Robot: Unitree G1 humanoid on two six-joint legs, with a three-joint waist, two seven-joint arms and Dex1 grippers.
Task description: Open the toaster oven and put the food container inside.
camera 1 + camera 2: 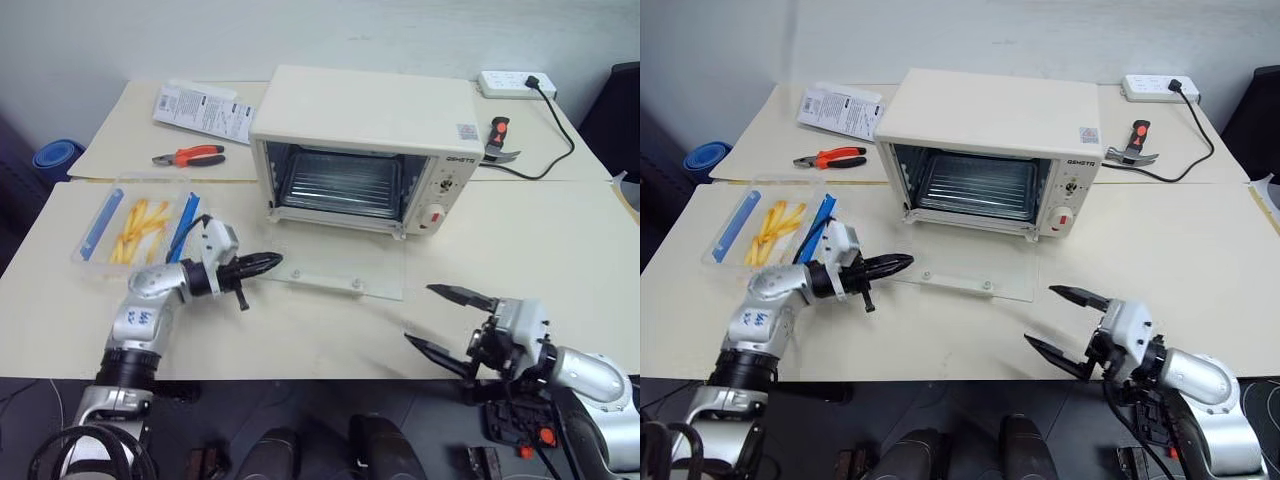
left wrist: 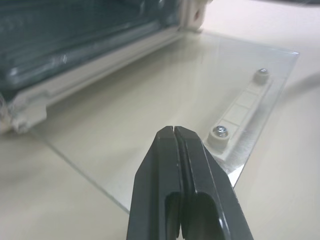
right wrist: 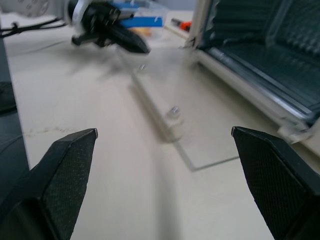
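Toaster oven panel lettering too small, perhaps "OSHETO"; door down.

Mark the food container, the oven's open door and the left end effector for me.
food container (image 1: 135, 222), left eye view, yellow sticks inside.
oven door (image 1: 340, 270), left eye view, bare glass pane.
left end effector (image 1: 262, 263), left eye view, between its shut fingertips.

Open toaster oven, food container left

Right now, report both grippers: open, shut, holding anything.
Left gripper: shut, holding nothing, beside the oven door.
Right gripper: open, empty.
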